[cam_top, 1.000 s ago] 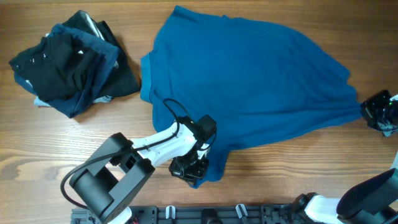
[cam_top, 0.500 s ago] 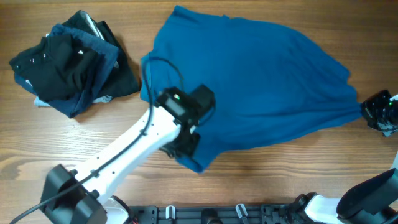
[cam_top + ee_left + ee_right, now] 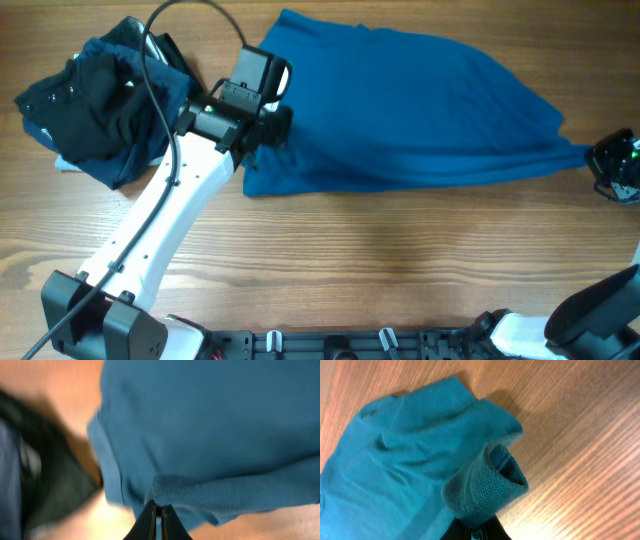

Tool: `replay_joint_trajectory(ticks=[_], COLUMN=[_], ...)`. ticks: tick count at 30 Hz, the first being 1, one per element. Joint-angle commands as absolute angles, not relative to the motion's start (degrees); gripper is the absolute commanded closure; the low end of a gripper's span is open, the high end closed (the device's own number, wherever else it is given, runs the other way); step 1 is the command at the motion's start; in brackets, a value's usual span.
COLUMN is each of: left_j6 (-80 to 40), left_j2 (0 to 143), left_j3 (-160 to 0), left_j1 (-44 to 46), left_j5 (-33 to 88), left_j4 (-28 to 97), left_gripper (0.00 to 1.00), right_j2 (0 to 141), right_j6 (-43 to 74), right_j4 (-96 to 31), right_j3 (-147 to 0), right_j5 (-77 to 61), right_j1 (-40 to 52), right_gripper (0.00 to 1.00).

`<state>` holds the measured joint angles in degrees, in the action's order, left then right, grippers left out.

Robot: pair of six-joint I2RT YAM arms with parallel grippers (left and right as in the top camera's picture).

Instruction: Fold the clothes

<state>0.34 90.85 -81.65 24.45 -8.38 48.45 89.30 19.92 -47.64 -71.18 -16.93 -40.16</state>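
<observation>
A shirt (image 3: pixel 400 110) beside a heap (image 3: pixel 100 100) on the counter (image 3: pixel 400 260)
The heap lies far left, the shirt middle to right; left fingers (image 3: pixel 147 522) at its left edge, right fingers (image 3: pixel 497 535) at its right tip.

The left wrist view is blurred; the overhead's right edge cuts off the right end effector (image 3: pixel 602 162).

left claw (image 3: pixel 159 507) up-left, blue shirt (image 3: pixel 420 110) folded over

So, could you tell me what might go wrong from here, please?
The left gripper pinches only a thin bit of hem on the blue shirt, so the cloth may slip out. It is also close to the dark clothes pile and might snag it. The right gripper holds a bunched corner, which could fold in creased.
</observation>
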Motion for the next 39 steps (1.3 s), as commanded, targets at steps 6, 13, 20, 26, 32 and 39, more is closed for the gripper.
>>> replay_joint_trajectory(ticks=[6,13,20,26,32,39], left_j6=[11.64,7.92,5.08,5.08,5.10,5.10], left_j2=[93.78,96.23,96.23,96.36,96.60,96.77], left_j3=[-82.74,-82.74,-82.74,-82.61,-79.64,-78.70], left_j1=[23.22,20.88,17.89,17.93,18.15,18.26], left_j5=[-7.11,-9.89,4.51,19.99,19.90,19.92], left_j4=[40.25,41.98,52.27,55.31,55.24,54.92], left_gripper=[0.93,0.00,0.00,0.05,0.30,0.47], right_j2=[96.01,97.19,97.19,97.19,97.21,97.43], right_j6=[20.95,16.69,16.53,14.46,10.00,22.61], right_j4=[-42.78,-38.44,-46.96,-52.56,-55.79,-40.45], right_j3=[-71.35,-71.35,-71.35,-71.13,-66.57,-56.58], right_j5=[-20.25,-25.36,-25.06,-23.90,-29.63,-26.13], right_j1=[-38.79,-37.52,-37.50,-37.34,-28.97,-15.73], right_gripper=[0.90,0.30,0.28,0.40,0.36,0.34])
